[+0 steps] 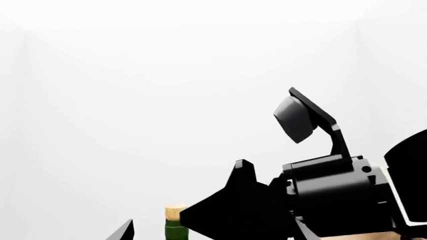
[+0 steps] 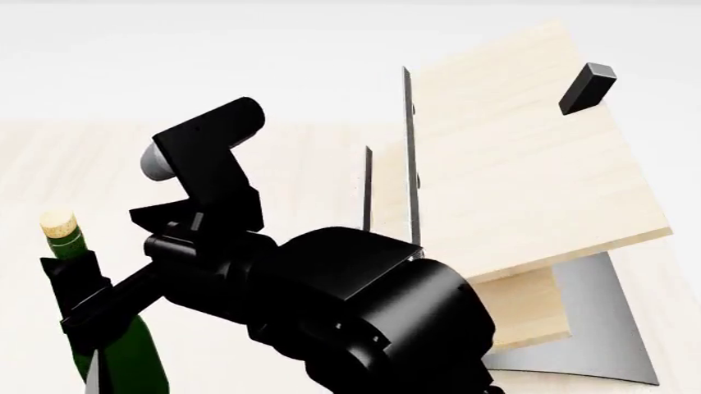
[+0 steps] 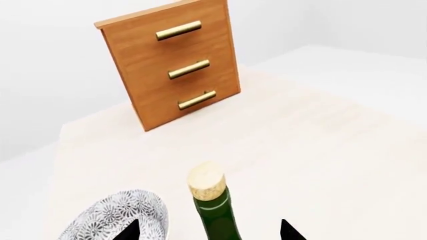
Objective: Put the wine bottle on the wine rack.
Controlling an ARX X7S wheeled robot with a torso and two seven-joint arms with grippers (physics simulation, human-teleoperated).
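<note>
The right gripper (image 3: 208,231) has its dark fingers (image 3: 288,231) set either side of the wine bottle (image 2: 123,353), open around its neck below the tan cork (image 3: 206,179), and the bottle stands upright, well clear of the wine rack (image 2: 515,172). The left gripper (image 1: 180,227) is well away from the bottle, but whether its fingers are open or closed cannot be told. Beyond the bottle on the pale wooden bench (image 3: 320,140) a patterned bowl (image 3: 120,220) lies just beside it, and farther back stands a reddish-brown cabinet (image 3: 170,62) with three brass handles.
</note>
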